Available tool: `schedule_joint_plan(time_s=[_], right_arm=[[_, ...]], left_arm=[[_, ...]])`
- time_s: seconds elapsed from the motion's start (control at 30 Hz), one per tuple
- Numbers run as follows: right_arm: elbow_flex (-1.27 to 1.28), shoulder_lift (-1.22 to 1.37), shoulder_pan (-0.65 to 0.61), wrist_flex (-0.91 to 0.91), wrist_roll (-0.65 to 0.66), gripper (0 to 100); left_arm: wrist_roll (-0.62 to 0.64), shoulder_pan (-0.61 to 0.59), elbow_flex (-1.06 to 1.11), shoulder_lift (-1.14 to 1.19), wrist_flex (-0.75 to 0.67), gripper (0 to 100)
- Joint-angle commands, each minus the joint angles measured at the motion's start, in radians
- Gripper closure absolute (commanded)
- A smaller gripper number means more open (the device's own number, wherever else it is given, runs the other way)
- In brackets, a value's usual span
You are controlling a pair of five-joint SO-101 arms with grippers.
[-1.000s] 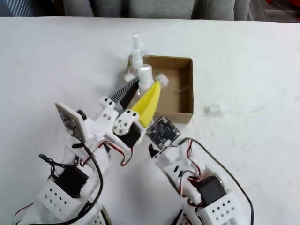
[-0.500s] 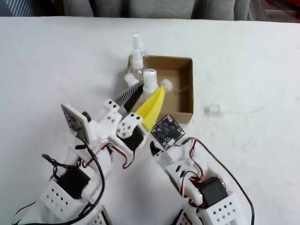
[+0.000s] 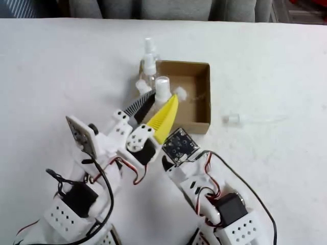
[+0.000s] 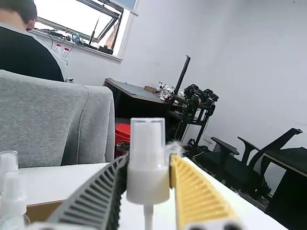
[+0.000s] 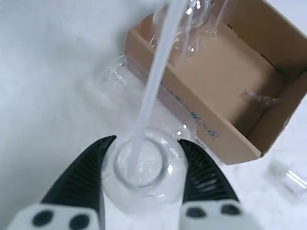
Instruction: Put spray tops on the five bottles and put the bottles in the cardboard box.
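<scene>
Item: white plastic spray top [image 4: 147, 158] with a thin white dip tube [image 5: 153, 81], clamped between the grey ribbed and yellow fingers of the left gripper [image 4: 148, 165], which is closed on its collar. The tube runs down from that gripper, on a slant, into the open mouth of a clear round plastic bottle [image 5: 144, 179]. The bottle stands between the black fingers of the right gripper [image 5: 146, 142], which close on its shoulder. The top is raised above the neck, not yet seated. Just beyond the right gripper's fingertips is the brown cardboard box [image 5: 192, 115], its near wall close beside the bottle. Capped clear bottles [image 3: 149, 64] are grouped at the far left corner of the box. A loose spray top [image 3: 231, 119] lies on the white table [image 3: 51, 61], well off to the right gripper's outer side. Hazards, as judged: the tube's slant suggests the top is off-axis, so a straight descent may catch the collar on the rim or bow the tube. Downward pressure could make the smooth bottle slide or tilt in its grip. A sideways correction could push the bottle against the box wall and shift the box.
</scene>
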Motion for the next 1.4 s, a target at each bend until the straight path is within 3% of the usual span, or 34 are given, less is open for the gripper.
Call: schedule_joint_plan(time_s=[0.0,0.43,0.73,1.1,1.37], right_arm=[[-0.025,-0.010,-0.005,-0.001,-0.017,98.2],[-0.026,-0.010,-0.005,0.001,-0.017,98.2],[-0.025,-0.004,0.048,0.013,-0.017,98.2],[-0.026,-0.010,0.081,0.022,-0.017,98.2],[-0.140,0.001,0.133,0.059,-0.071,98.2]], left_arm=[[-0.080,0.050,0.035,-0.001,-0.021,98],[-0.130,0.053,0.069,0.001,-0.081,98],[-0.123,-0.105,0.031,0.001,-0.160,98],[-0.121,-0.088,0.034,0.005,-0.160,98],[-0.005,-0.136,0.031,0.001,-0.160,98]])
